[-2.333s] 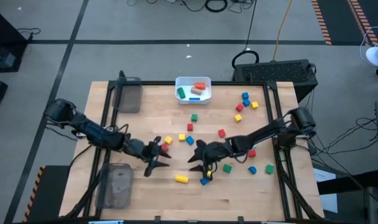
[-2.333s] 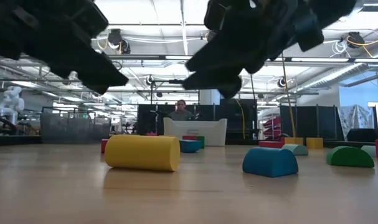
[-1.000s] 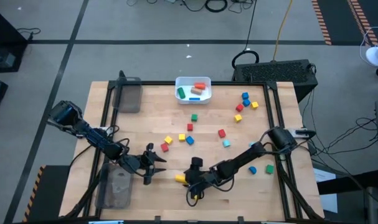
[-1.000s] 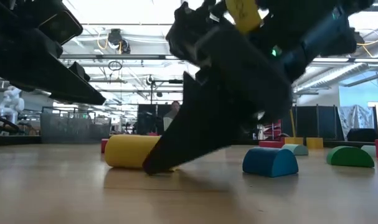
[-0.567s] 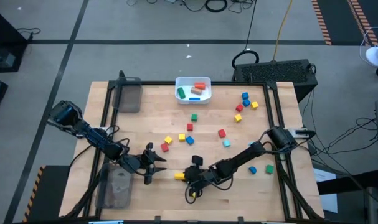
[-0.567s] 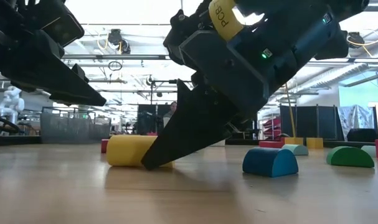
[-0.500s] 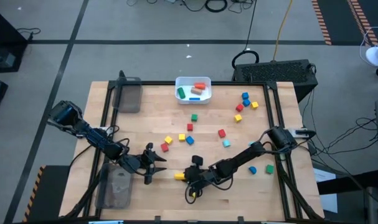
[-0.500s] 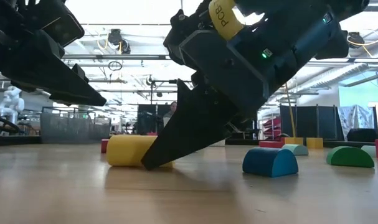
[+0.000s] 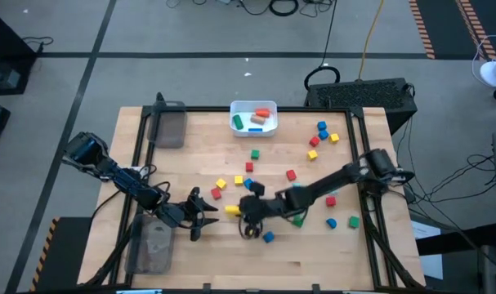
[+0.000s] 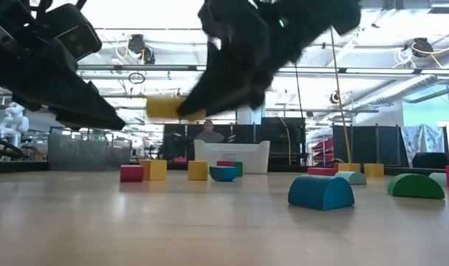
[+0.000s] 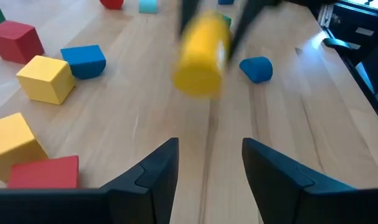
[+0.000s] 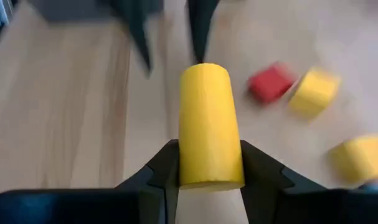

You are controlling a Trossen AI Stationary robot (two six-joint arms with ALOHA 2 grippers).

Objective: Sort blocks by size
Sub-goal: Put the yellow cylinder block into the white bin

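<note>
**Inspector:** Start at the left. What is the left gripper [image 9: 205, 214] doing?

**Assistant:** Waiting low over the near-left table [image 9: 313, 261], by the near grey tray [image 9: 149, 245]. Its fingers stand apart with nothing between them, as its own wrist view shows, and its position is unchanged from a second ago.

**Inspector:** And toward the middle?

**Assistant:** That is where the change is. The yellow cylinder [image 9: 231, 210] lay on the wood a second ago, with the right gripper [image 12: 204, 180] lowered around it. The fingers have since closed on its two sides and it is now in the air; the low view shows it clear of the table.

**Inspector:** Meaning for the sort?

**Assistant:** In my judgement one large piece has been picked and awaits placing. The white bin [image 9: 241, 109] at the far edge already holds several blocks.

**Inspector:** To the right?

**Assistant:** Many loose blocks remain, among them a blue half-round block [image 10: 320, 193] near the front. Most of the work is outstanding.
</note>
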